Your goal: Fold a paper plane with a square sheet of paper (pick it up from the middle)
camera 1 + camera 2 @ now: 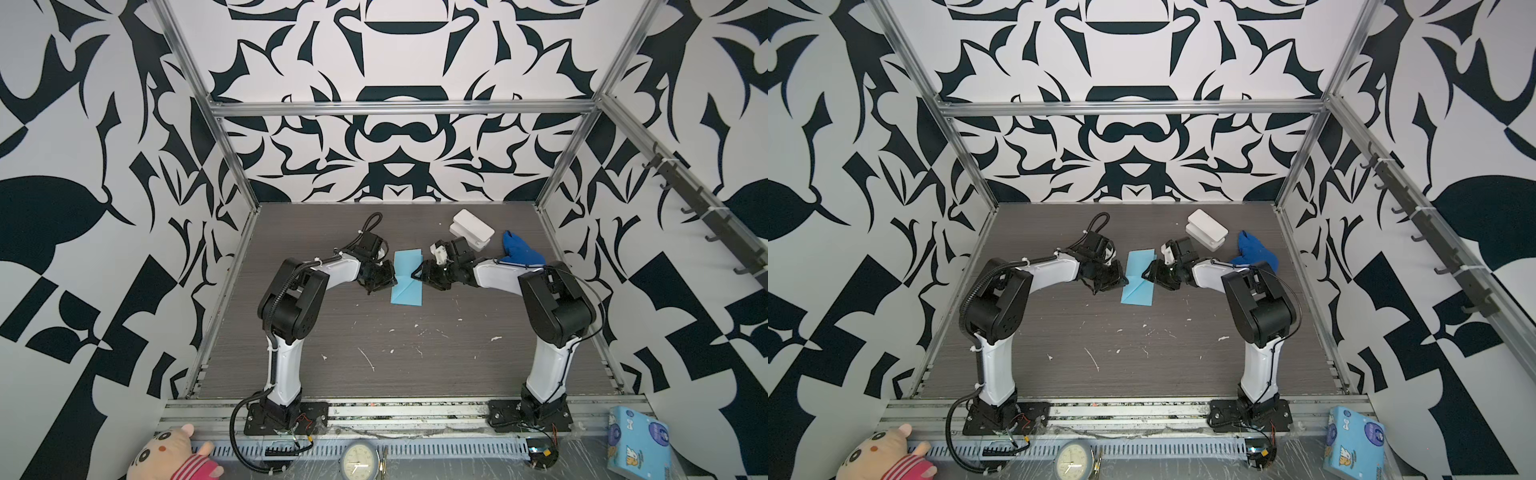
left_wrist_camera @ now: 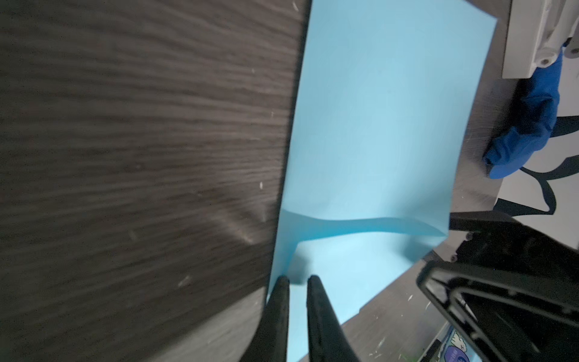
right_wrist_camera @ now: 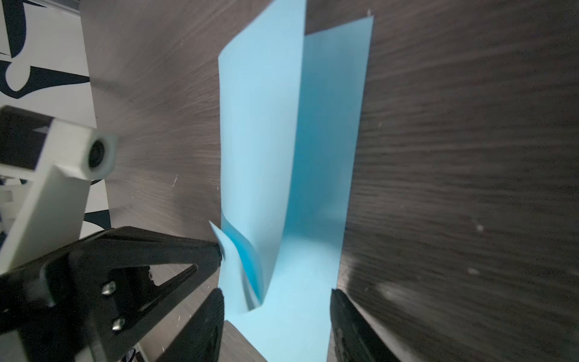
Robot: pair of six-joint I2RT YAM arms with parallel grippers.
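Your left gripper is at the paper's left edge, with the jaws almost closed. Your right gripper is hanging open over the paper's right side. The paper is lying folded mid-table, its top layer curling upward. A blue cloth is sitting far right.

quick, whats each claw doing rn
Left claw: almost closed, at the edge of the paper.
Right claw: open, astride the paper, holding nothing.
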